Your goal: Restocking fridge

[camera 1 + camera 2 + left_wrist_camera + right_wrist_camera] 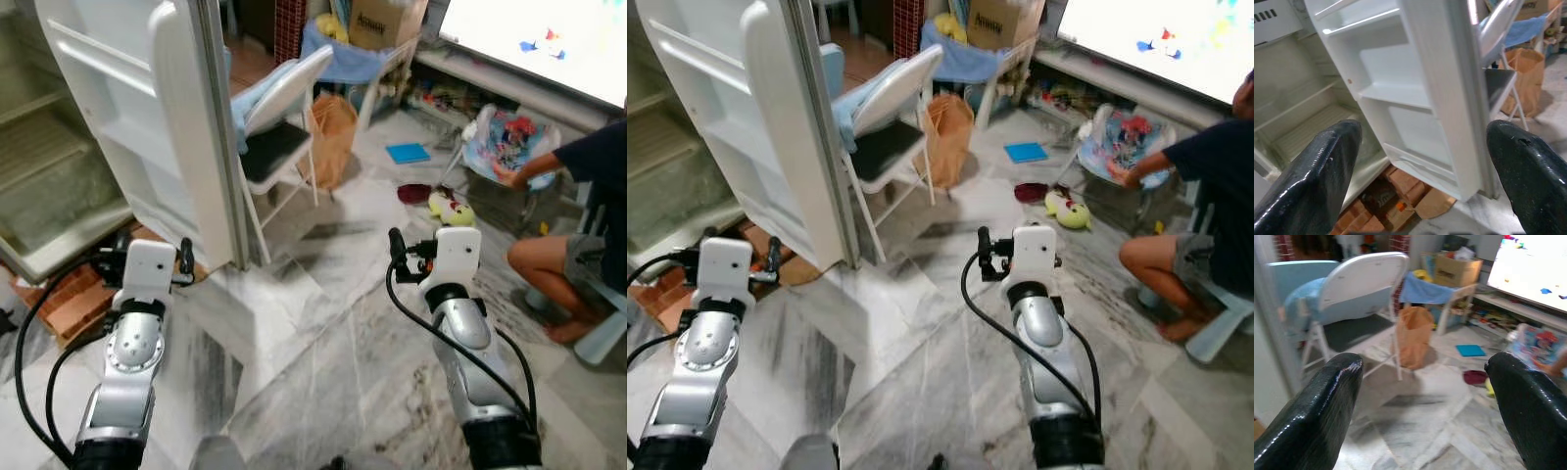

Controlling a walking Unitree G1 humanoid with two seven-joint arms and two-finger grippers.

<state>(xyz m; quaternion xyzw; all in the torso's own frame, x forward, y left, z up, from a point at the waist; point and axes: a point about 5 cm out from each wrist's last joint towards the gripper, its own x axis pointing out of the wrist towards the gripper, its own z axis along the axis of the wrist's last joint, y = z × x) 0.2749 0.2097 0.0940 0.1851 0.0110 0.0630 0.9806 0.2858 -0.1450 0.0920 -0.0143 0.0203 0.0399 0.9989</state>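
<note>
The white fridge [44, 186] stands open at my left, and its shelves look bare. Its door [162, 127] swings out toward me, with empty door racks [1400, 93] facing my left arm. My left gripper [1422, 161] is open and empty, held low in front of the door's lower corner. My right gripper [1422, 396] is also open and empty. It points across the marble floor toward an orange-brown paper bag [1413, 335] that stands upright by a folding chair [284, 108].
The white folding chair with a blue cloth stands just right of the door. Bricks and cardboard [78, 299] lie under the fridge. A person [578, 215] sits at the right, near a plush toy [451, 208], a red bowl [413, 193] and a blue book [407, 153].
</note>
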